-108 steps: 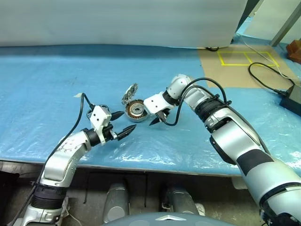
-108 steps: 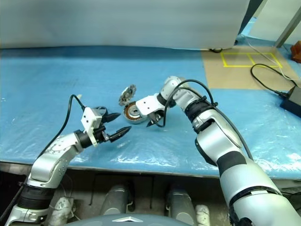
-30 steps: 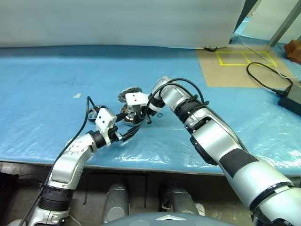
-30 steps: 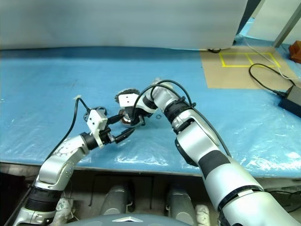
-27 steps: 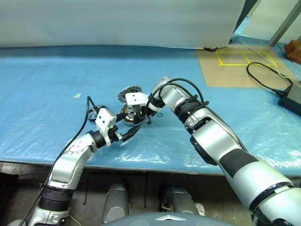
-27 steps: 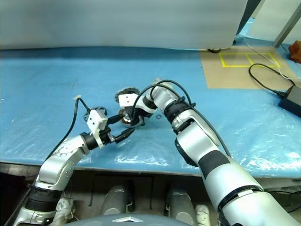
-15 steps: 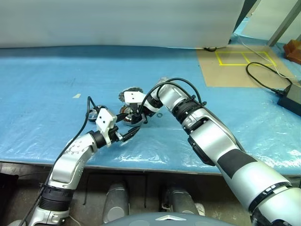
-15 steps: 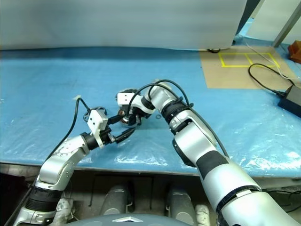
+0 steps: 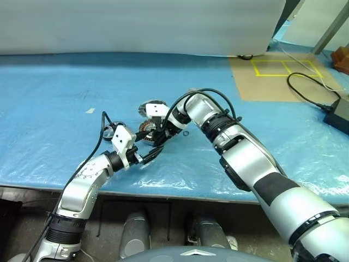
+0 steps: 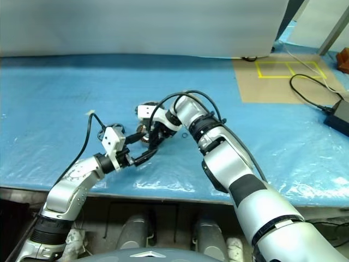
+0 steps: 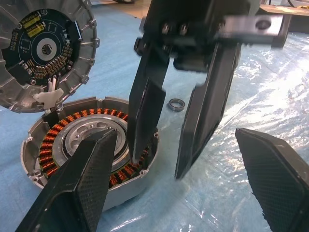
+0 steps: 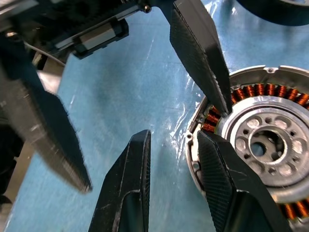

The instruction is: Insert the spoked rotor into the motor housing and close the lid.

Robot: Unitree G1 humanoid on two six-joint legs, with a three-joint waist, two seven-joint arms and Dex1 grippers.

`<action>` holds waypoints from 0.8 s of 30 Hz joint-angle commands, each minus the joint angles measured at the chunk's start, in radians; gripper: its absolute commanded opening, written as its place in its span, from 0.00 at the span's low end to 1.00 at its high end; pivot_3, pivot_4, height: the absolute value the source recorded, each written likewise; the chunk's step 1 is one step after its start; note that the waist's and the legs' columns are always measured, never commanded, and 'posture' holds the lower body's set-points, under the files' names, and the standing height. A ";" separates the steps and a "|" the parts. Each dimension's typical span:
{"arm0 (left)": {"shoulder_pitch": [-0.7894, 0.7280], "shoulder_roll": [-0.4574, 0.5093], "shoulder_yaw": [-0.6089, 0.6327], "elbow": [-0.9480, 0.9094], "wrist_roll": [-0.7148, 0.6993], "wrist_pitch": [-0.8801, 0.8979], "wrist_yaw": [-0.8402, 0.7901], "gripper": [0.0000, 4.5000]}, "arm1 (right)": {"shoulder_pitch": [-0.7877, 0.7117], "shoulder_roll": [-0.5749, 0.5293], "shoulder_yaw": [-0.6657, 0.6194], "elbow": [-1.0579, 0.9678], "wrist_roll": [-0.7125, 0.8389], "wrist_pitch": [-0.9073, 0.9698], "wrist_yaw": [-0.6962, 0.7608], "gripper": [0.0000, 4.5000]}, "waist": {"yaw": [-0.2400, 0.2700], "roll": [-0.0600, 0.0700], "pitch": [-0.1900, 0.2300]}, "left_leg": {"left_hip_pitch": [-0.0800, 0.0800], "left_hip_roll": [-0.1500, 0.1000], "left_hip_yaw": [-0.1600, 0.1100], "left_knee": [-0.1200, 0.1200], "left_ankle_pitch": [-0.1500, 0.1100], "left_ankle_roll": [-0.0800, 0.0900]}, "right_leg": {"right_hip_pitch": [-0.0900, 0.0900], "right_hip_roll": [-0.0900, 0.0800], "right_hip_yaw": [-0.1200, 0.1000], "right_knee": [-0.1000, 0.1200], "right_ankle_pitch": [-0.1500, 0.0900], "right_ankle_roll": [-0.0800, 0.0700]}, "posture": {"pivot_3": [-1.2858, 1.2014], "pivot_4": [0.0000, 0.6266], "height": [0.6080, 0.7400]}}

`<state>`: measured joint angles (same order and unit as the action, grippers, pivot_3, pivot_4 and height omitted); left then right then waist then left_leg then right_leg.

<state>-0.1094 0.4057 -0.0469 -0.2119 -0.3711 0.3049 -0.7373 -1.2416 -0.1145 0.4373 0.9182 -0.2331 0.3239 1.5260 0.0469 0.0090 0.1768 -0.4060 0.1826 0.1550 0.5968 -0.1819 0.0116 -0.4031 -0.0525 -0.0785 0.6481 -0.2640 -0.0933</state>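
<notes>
The motor housing lies on the blue sheet, its copper windings and silver centre showing. Its lid stands tilted open behind it, with a circuit board on the inner face. My right gripper points down at the housing's near rim and is open. One finger is over the windings, the other outside the rim, and neither presses the wall. My left gripper is level and open wide, its fingers on either side of the right gripper. By my left wrist lies a small dark-rimmed round thing, perhaps the spoked rotor.
A small metal ring lies on the sheet just to the right of the housing. The blue plastic sheet covers the table. At the far right are a brown board with yellow tape and a black cable with a power brick.
My right gripper's fingers, wider apart at the housing a second ago, have drawn closer together, and its wrist has rolled a little. The left arm, housing and lid have not moved.
</notes>
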 commanded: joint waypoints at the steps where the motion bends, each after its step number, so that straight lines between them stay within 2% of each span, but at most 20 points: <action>1: 0.003 0.017 0.019 -0.031 -0.019 -0.004 -0.016 0.92 | 0.025 -0.059 -0.042 -0.172 0.095 0.094 0.081 0.35 | 0.000 0.000 0.000 | 0.000 0.000 0.000 0.000 0.000 0.000 | 0.000 0.000 0.000 0.000 0.000 0.000 | 0.52 0.24 1.00; 5: 0.006 0.029 0.026 -0.035 -0.024 -0.003 -0.025 0.92 | 0.066 -0.139 -0.096 -0.327 0.186 0.143 0.064 0.35 | 0.001 0.000 0.000 | 0.000 0.000 0.000 0.000 0.000 0.000 | 0.000 0.000 0.000 0.000 0.000 0.000 | 0.52 0.24 1.00; 8: 0.002 0.039 0.037 -0.037 -0.028 -0.002 -0.027 0.92 | 0.138 -0.204 -0.159 -0.403 0.206 0.048 -0.048 0.35 | 0.003 -0.001 0.000 | 0.000 0.000 0.000 0.000 0.000 0.000 | 0.000 0.000 0.000 0.000 0.000 0.000 | 0.52 0.24 1.00; 11: -0.003 0.056 0.050 -0.037 -0.030 0.001 -0.035 0.92 | 0.254 -0.244 -0.214 -0.482 0.213 0.040 -0.180 0.35 | 0.006 -0.001 0.000 | 0.001 0.000 0.000 0.000 0.000 0.000 | 0.001 0.000 0.000 -0.001 0.000 0.000 | 0.52 0.24 1.00; 13: -0.010 0.073 0.054 -0.029 -0.027 -0.002 -0.045 0.92 | 0.327 -0.244 -0.266 -0.511 0.232 0.057 -0.283 0.35 | 0.006 -0.001 0.000 | 0.001 -0.001 0.000 -0.001 0.000 0.000 | 0.002 0.000 0.000 -0.001 0.000 0.000 | 0.52 0.24 1.00; 19: -0.034 0.154 0.118 0.005 -0.060 0.003 -0.105 0.92 | 0.508 -0.216 -0.341 -0.597 0.285 0.068 -0.464 0.35 | 0.000 -0.001 0.000 | 0.002 -0.001 0.000 -0.002 0.000 0.000 | 0.001 0.000 0.000 -0.002 0.000 0.000 | 0.52 0.24 1.00; 24: -0.068 0.198 0.148 0.036 -0.073 0.014 -0.134 0.92 | 0.602 -0.199 -0.338 -0.696 0.329 0.133 -0.519 0.35 | 0.000 -0.001 0.000 | 0.002 -0.002 0.000 -0.002 0.000 0.000 | 0.002 0.000 0.001 -0.003 0.000 0.001 | 0.52 0.24 1.00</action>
<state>-0.1693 0.5939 0.0863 -0.1713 -0.4264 0.3179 -0.8524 -0.6361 -0.3164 0.1117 0.2959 0.0585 0.4394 1.0238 0.0470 0.0082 0.1765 -0.4039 0.1806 0.1550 0.5943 -0.1816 0.0112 -0.4009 -0.0524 -0.0778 0.6442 -0.2636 -0.0924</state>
